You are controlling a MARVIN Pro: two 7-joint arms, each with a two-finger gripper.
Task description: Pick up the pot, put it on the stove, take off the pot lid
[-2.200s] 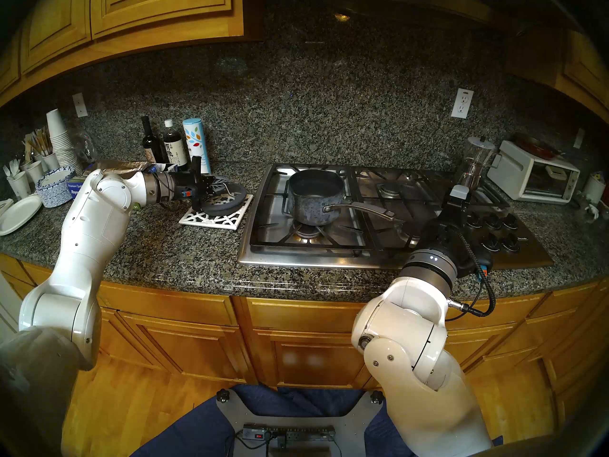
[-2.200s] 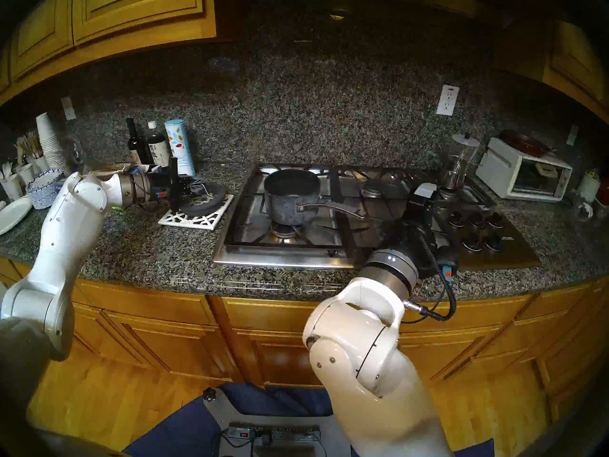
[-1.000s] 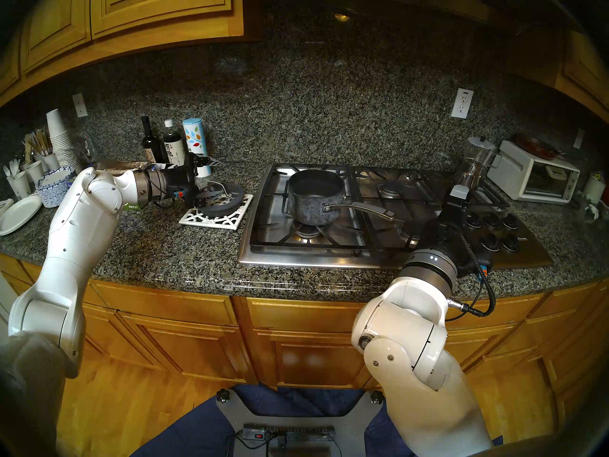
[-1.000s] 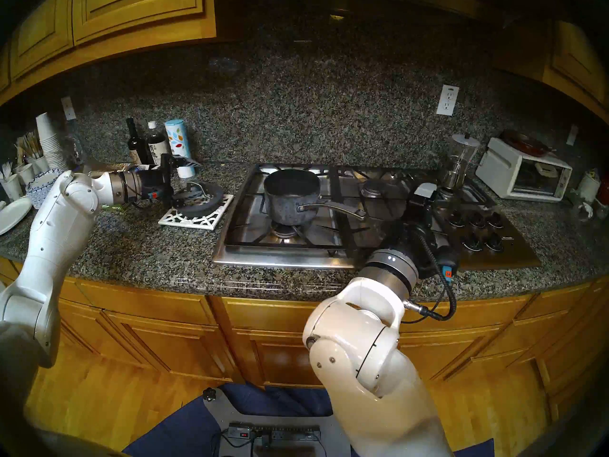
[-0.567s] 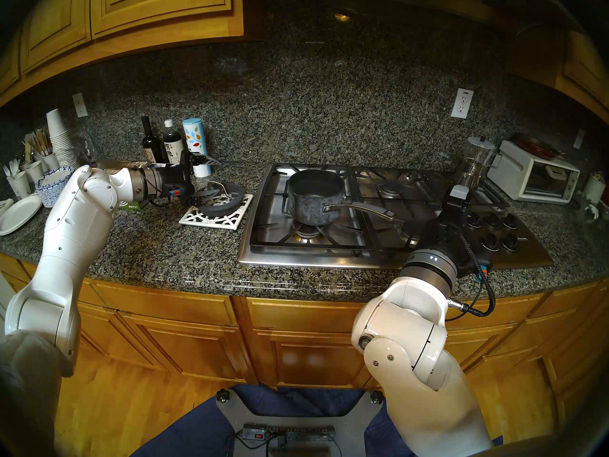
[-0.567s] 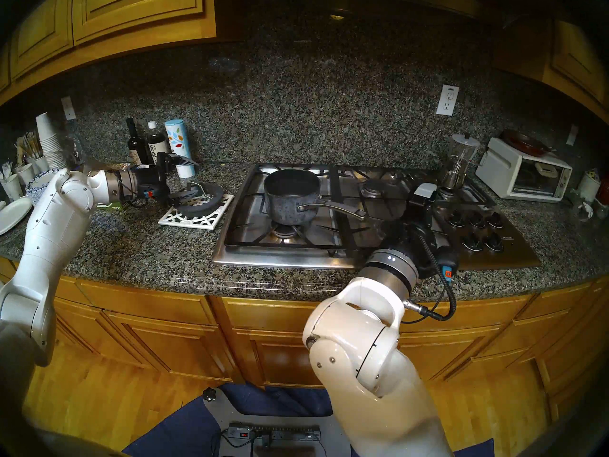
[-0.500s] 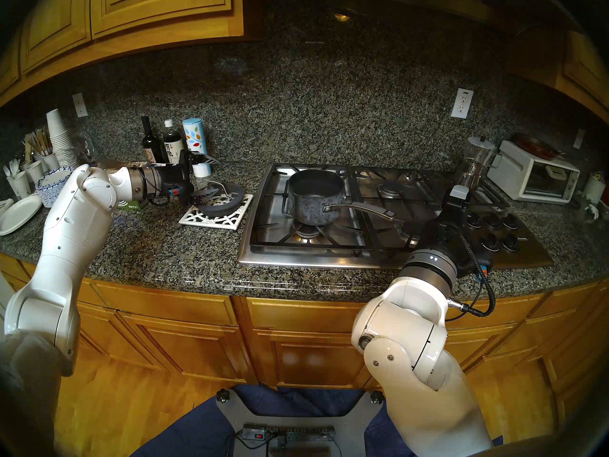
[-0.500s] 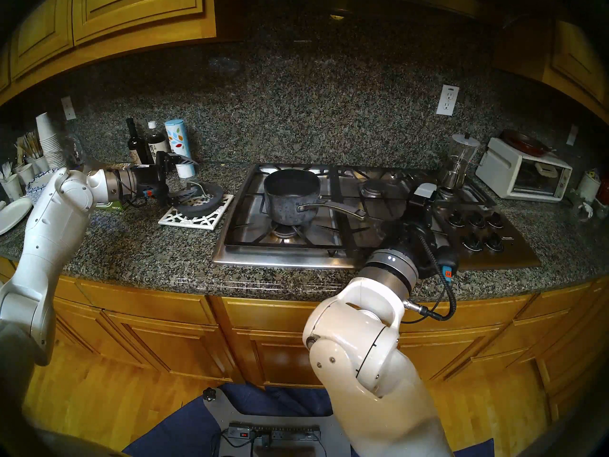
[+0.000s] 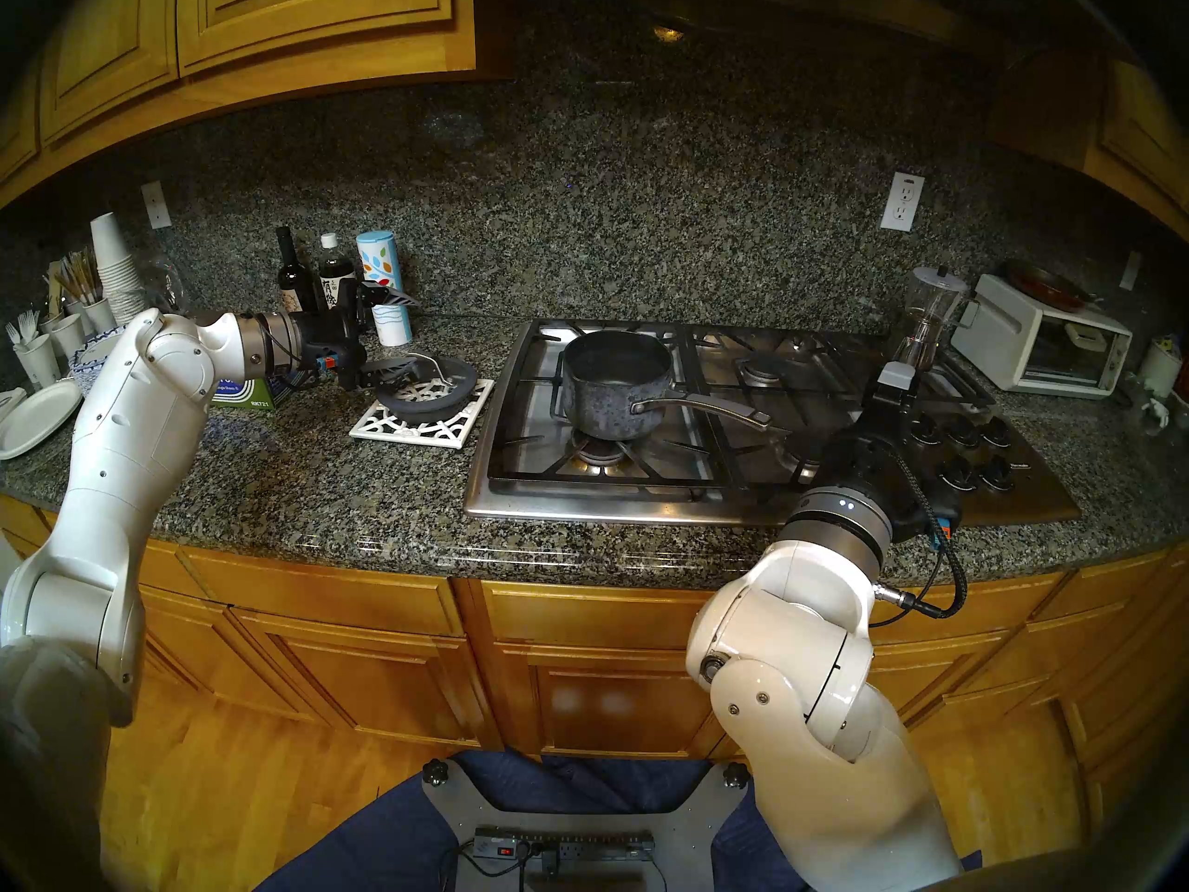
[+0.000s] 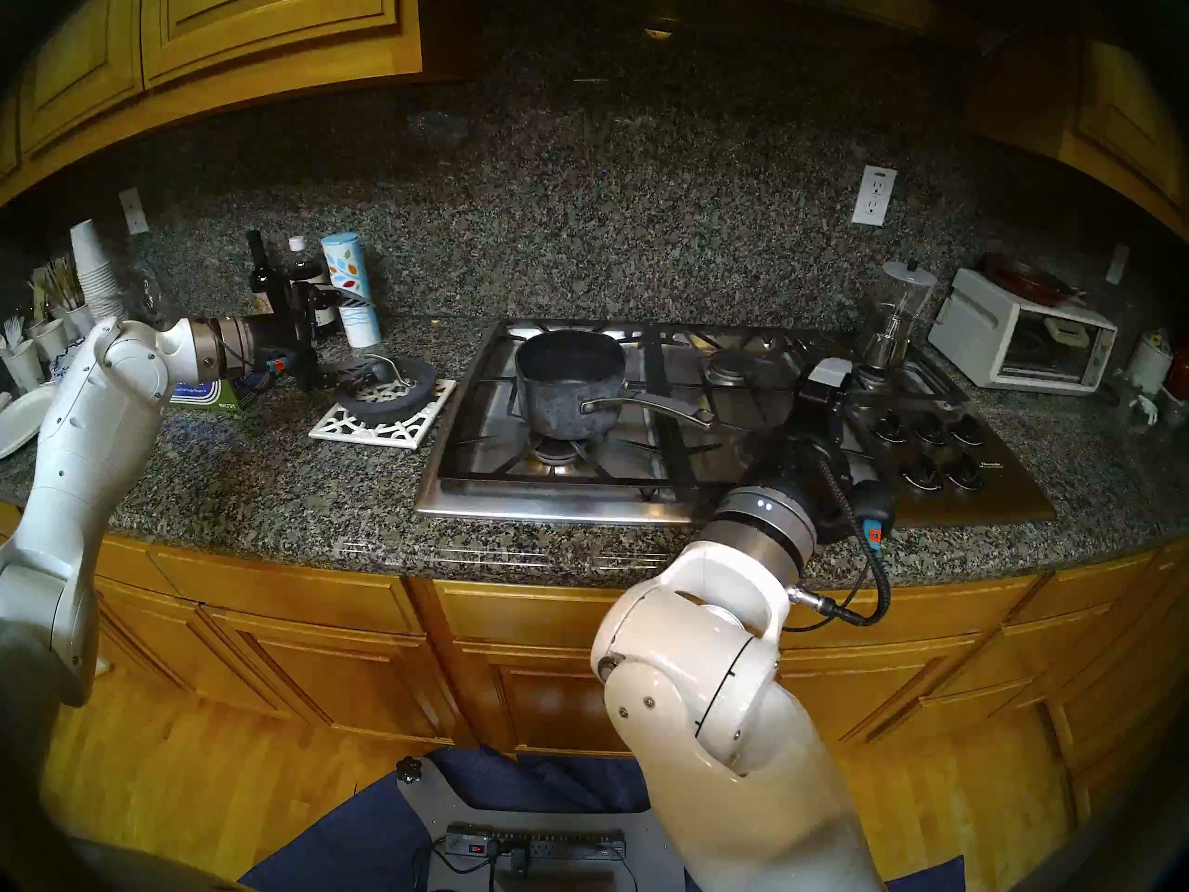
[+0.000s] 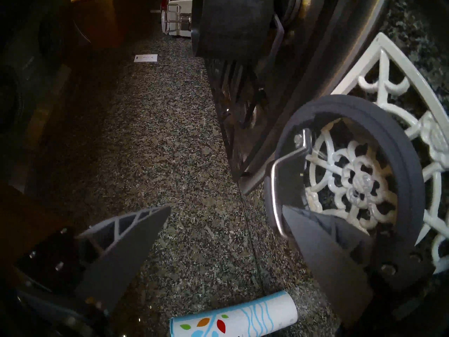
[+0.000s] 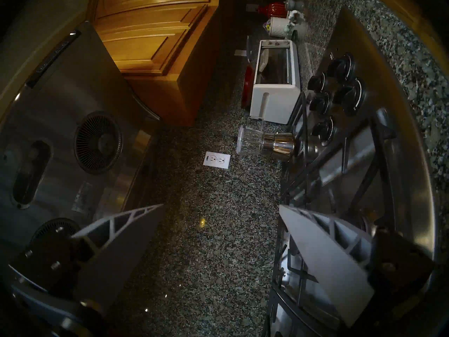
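L claw (image 9: pixel 394 334) released – by pot lid (image 9: pixel 428 388) | R claw (image 12: pixel 222 208) released | green box (image 9: pixel 248 392) reads "RK721"

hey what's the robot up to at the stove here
The pot sits uncovered on a front burner of the stove. The pot lid lies on the white trivet on the counter to the stove's left. The left gripper is beside the lid with its jaws open, holding nothing. The right gripper, jaws open too, hangs near the stove's knobs.
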